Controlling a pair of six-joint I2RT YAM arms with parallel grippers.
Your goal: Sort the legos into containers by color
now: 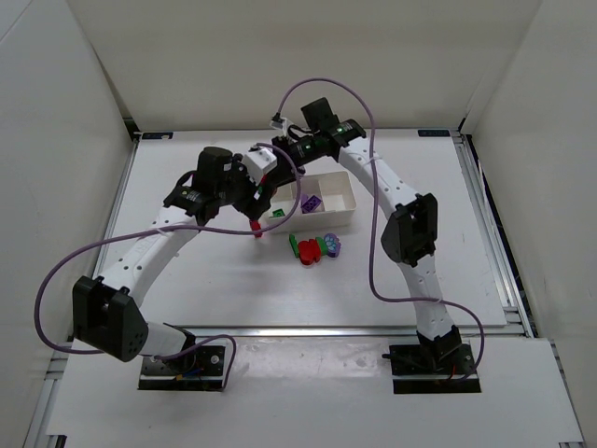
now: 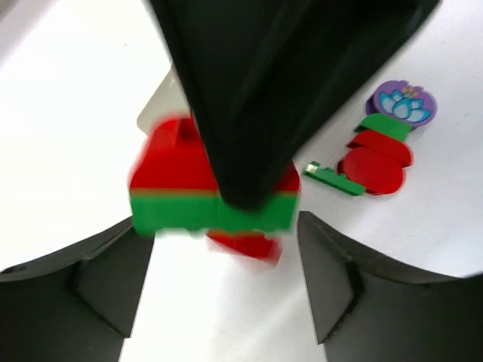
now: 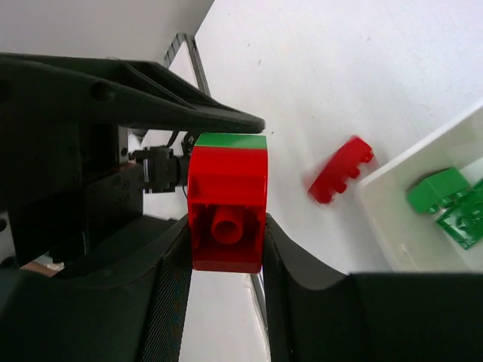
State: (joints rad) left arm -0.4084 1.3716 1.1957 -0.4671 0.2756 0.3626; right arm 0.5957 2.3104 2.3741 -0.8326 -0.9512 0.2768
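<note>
Red and green plastic is sitting clamped in the right gripper [image 3: 226, 226]. A red-and-green stack [image 3: 226, 207] is being pinched between its two black fingers. The hollow underside of the red brick is facing the wrist camera, and the green layer is lying along the upper edge. In the top view this is happening above the table [image 1: 187, 289], just off the left end of the white tray [image 1: 353, 213].

The left gripper [image 2: 226, 220] is facing the same stack from the other side. Its fingers [image 2: 106, 286] are standing wide apart, with the tips flanking the lower corners of the green layer. Motion blur is hiding whether they are touching it. One finger of the right gripper is crossing in front of the stack in the left wrist view.

A loose red brick [image 3: 339, 170] is showing blurred and tilted just beside the tray's outer wall, apart from both grippers. Whether it is resting on the table cannot be told.

Inside the tray, green bricks [image 3: 445, 200] are lying in the left-end compartment and a purple brick [image 1: 311, 202] in the middle one. In front of the tray a small cluster is lying on the table: a purple lotus piece [image 2: 401, 104], red rounded pieces [image 2: 375, 162] and a thin green plate [image 2: 332, 179].
</note>
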